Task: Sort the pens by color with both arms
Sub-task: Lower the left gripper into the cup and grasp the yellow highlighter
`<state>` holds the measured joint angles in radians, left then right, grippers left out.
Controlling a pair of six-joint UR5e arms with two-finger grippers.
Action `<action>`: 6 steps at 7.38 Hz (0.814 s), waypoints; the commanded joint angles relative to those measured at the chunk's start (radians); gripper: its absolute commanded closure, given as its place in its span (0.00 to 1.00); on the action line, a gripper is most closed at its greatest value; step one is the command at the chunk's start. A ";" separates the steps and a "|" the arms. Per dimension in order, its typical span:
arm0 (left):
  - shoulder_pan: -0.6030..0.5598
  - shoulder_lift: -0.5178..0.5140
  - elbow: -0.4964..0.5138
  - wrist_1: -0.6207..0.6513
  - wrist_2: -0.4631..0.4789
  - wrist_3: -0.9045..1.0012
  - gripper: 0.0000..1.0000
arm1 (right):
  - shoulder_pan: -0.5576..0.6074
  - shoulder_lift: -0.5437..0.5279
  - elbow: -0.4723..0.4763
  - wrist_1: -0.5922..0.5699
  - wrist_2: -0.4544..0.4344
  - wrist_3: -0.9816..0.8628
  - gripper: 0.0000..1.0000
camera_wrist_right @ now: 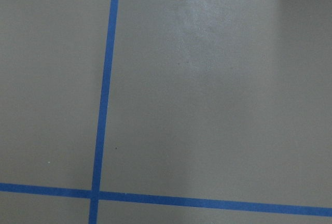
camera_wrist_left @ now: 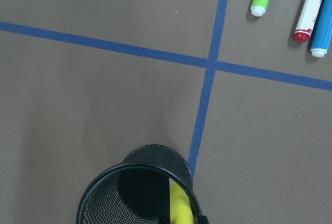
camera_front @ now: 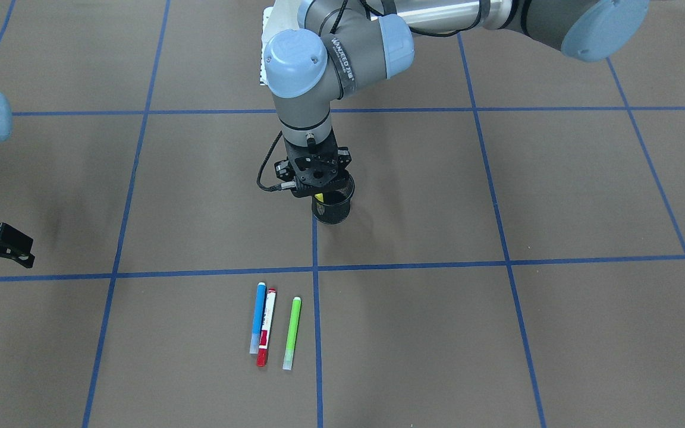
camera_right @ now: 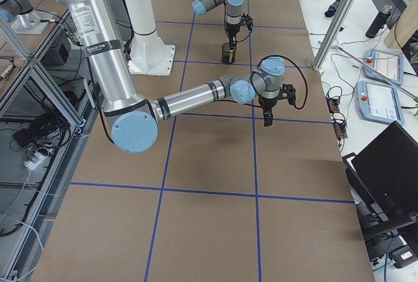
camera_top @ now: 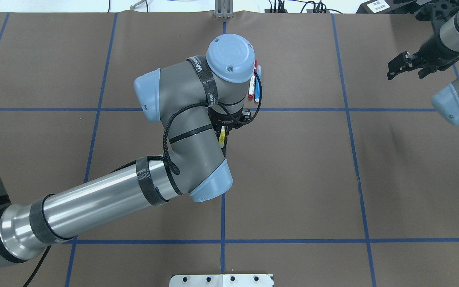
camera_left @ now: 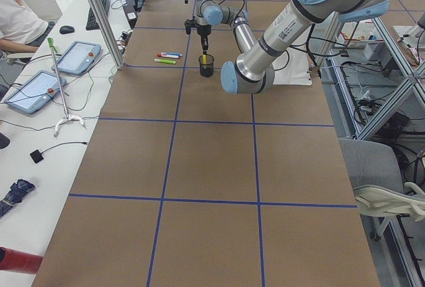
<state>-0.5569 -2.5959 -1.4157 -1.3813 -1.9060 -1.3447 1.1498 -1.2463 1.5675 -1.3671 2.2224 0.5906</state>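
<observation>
The left arm's black two-finger gripper [camera_front: 319,189] grasps the yellow pale-ended marker pen [camera_top: 222,136] upright, its lower end inside the black mesh cup [camera_front: 332,213]. It should lift the pen straight up, clear of the rim. In the front-facing view the blue pen [camera_front: 257,317], red-capped white pen [camera_front: 266,327] and green pen [camera_front: 292,333] lie at the cup's six o'clock.

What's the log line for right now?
left gripper: holds yellow pen in cup | right gripper: open, aside | blue pen, red pen, green pen: on table

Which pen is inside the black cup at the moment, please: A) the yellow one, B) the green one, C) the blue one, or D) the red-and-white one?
A: the yellow pen shows inside the cup in the left wrist view.
</observation>
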 commanded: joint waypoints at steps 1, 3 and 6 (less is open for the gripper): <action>0.000 -0.003 -0.002 -0.010 -0.001 -0.025 1.00 | 0.001 0.008 -0.006 0.000 -0.001 0.000 0.00; 0.002 -0.007 -0.005 -0.012 -0.002 -0.027 1.00 | 0.001 0.010 -0.009 0.000 -0.001 0.000 0.00; 0.009 -0.016 -0.005 -0.013 -0.002 -0.028 1.00 | 0.001 0.018 -0.009 -0.001 -0.001 0.000 0.00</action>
<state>-0.5499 -2.6086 -1.4203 -1.3932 -1.9082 -1.3725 1.1505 -1.2325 1.5596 -1.3681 2.2212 0.5906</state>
